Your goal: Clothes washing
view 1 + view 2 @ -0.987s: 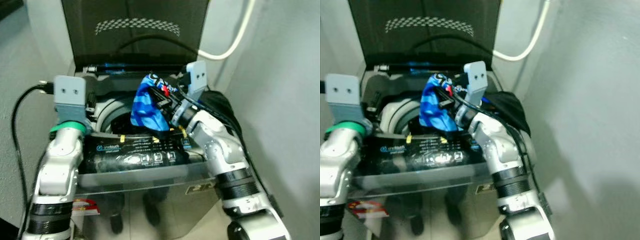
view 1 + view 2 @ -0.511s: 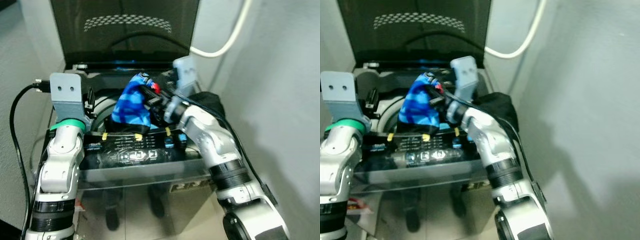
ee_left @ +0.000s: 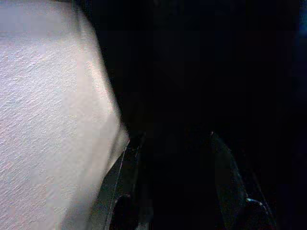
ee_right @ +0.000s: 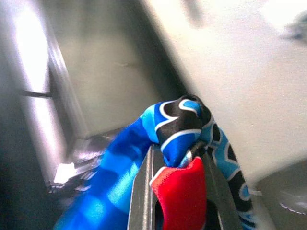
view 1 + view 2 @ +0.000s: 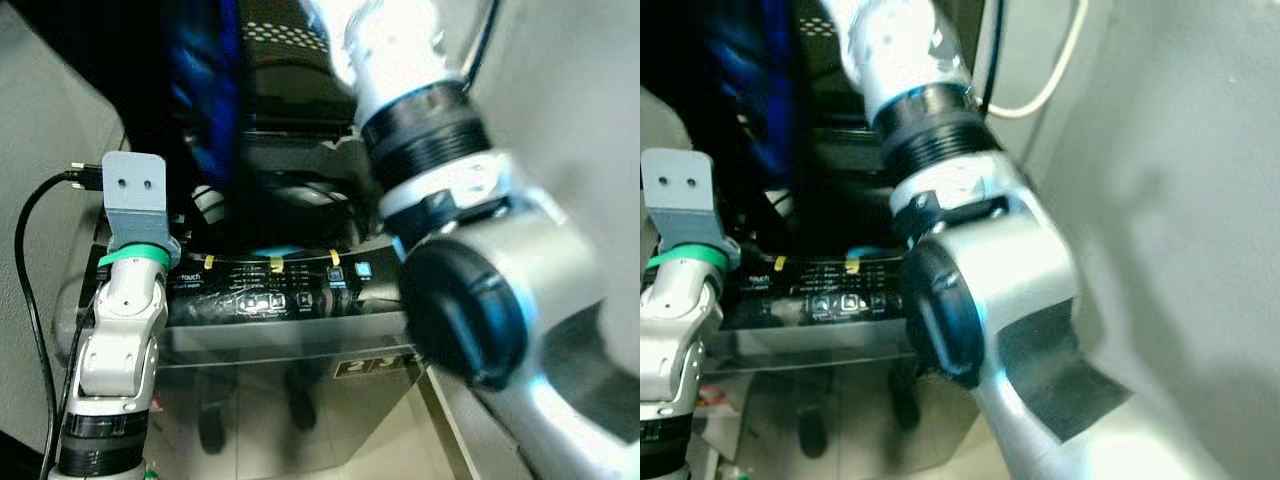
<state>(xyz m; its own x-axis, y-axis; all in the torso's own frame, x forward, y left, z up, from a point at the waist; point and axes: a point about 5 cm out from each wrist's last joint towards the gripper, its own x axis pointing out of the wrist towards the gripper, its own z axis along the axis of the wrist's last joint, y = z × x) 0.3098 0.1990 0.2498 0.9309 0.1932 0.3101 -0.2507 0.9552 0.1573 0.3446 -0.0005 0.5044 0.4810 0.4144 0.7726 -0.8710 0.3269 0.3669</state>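
The right arm [image 5: 450, 200] is raised close in front of the head camera, blurred, its silver shell and black joint taking up much of both eye views. In the right wrist view the right gripper [image 4: 178, 191] has its jaws clenched on a blue garment [image 4: 144, 167] patterned in black and white with a red patch (the cloth bunches over the fingertips and hangs down past them). In the left eye view the same garment shows as a blurred blue streak [image 5: 205, 110] high up, above the washing machine [image 5: 280, 300], with the machine's raised dark lid [image 5: 290, 60] behind it. The top-loading machine stands below, its dark control panel [image 5: 270, 295] with yellow and blue markings facing the robot and its glossy front reflecting the floor. The left arm [image 5: 120, 330] stands at the machine's left front corner, with a grey camera block and green band at its wrist, and a black cable [image 5: 30, 260] loops down beside it. The left wrist view is very dark: a pale textured wall [image 3: 48, 120] can be made out, and the left gripper [image 3: 187, 201] shows as dim finger shapes with a gap between them, so its jaws look released. A white hose [image 5: 1050, 80] curves along the grey wall at the right.
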